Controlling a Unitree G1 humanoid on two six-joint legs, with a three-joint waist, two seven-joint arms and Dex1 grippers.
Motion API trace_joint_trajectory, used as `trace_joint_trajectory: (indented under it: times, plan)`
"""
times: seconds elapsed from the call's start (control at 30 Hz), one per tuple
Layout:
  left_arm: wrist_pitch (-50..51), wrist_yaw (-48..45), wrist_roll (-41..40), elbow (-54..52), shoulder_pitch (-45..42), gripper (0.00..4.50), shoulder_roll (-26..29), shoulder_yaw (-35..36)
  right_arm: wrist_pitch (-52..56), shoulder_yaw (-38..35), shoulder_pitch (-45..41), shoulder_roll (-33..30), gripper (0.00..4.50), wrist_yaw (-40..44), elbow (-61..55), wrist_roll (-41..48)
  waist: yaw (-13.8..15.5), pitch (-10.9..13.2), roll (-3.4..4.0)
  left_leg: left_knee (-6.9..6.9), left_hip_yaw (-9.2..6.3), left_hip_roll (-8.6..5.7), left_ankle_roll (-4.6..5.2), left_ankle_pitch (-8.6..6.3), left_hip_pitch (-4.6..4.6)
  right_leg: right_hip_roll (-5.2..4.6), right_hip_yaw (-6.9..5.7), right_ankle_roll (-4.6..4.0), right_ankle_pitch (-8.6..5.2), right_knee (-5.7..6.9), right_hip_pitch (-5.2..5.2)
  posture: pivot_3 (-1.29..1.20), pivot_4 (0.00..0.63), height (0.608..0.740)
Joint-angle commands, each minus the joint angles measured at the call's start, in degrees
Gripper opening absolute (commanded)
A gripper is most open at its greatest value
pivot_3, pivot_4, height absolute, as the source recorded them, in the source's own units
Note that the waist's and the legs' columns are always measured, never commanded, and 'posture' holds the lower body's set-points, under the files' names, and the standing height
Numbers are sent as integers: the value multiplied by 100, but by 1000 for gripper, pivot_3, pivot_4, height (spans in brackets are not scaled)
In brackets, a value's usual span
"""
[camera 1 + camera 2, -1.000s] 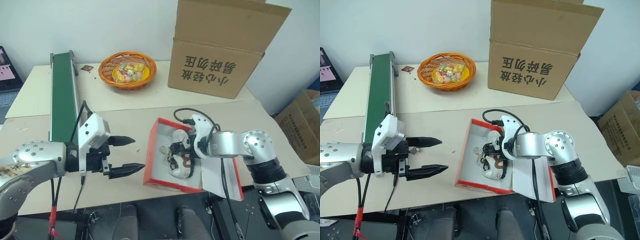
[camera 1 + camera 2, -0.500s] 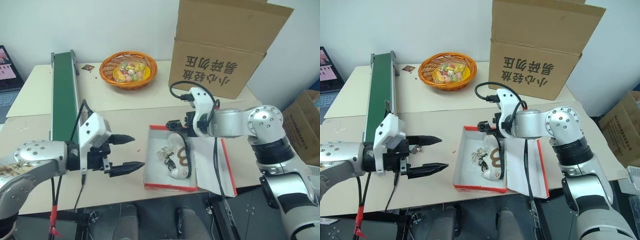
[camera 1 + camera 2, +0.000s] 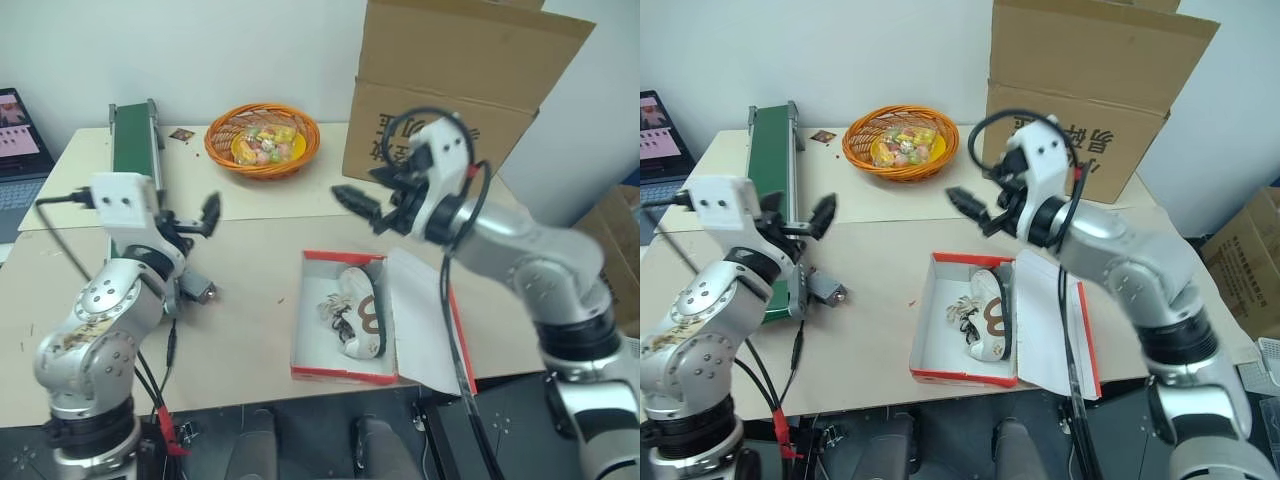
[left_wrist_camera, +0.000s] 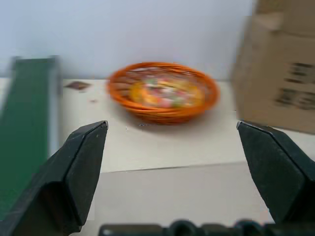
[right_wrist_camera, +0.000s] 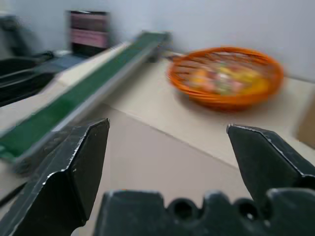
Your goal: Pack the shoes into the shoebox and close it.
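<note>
orange basket behind shoebox, brown carton beside, both grippers spread, empty

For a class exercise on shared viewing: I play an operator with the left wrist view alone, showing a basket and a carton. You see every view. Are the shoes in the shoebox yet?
Observer: Only one shoe lies inside the shoebox.
Operator: Is its lid shut?
Observer: No, the lid lies open on the table, on the robot's right of the box.
Operator: Where is the right claw?
Observer: The right claw hangs open above the table beyond the box, holding nothing.
</note>
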Motion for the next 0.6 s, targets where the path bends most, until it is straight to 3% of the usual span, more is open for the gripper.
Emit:
trace_joint_trajectory:
  times: [0.03,0.2,0.6]
  plan:
    - [-220,414,811,22,3,4500,24,-30,-819,486,108,167,4466,1674,-21,-864,-1,0,0,-1,1,-1,0,0,3,0,1,-1,0,3,0,0,150,709]
    - [-368,48,1135,89,392,4500,183,106,-1075,538,-44,601,4466,2287,699,-1606,7,-1,-1,0,1,-1,-3,-1,6,-2,-1,-27,15,0,2,0,150,709]
    - [-474,-137,1473,34,609,4500,-21,387,-595,232,-129,1237,4466,2539,1065,-1975,33,-1,-2,-5,1,-1,-7,-2,1,-4,-5,-30,16,3,-4,0,150,709]
